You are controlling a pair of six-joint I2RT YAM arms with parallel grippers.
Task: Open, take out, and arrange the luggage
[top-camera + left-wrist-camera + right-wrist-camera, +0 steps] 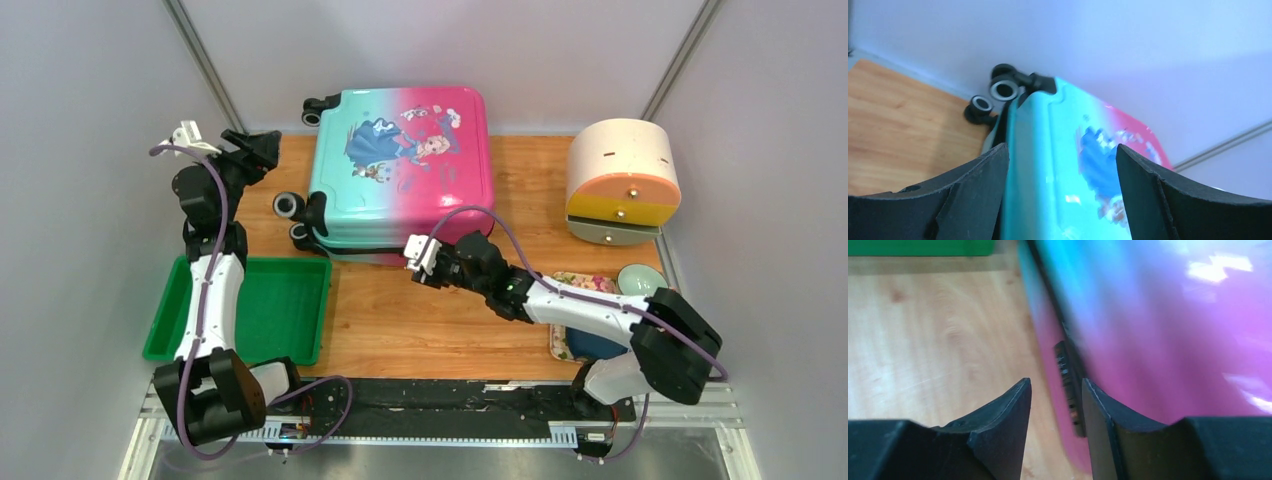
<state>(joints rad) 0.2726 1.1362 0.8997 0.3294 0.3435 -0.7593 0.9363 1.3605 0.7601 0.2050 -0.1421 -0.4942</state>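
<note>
The luggage point(400, 170) lies flat and closed at the back middle of the wooden table, teal on the left, pink on the right, with its black wheels point(288, 205) pointing left. My left gripper point(262, 150) is open and empty, hovering just left of the teal wheel end. In the left wrist view the teal shell point(1048, 115) fills the space beyond the open gripper point(1063, 147). My right gripper point(432, 250) is at the suitcase's near edge. In the right wrist view the gripper point(1055, 382) is narrowly open at the black seam point(1065, 360) between the pink shells point(1158, 330).
A green tray point(280, 310) sits at the front left and shows at the top of the right wrist view point(918, 247). A cream-and-orange round container point(622, 180) stands at the back right. A teal bowl point(640, 278) and a floral plate point(580, 283) lie under the right arm.
</note>
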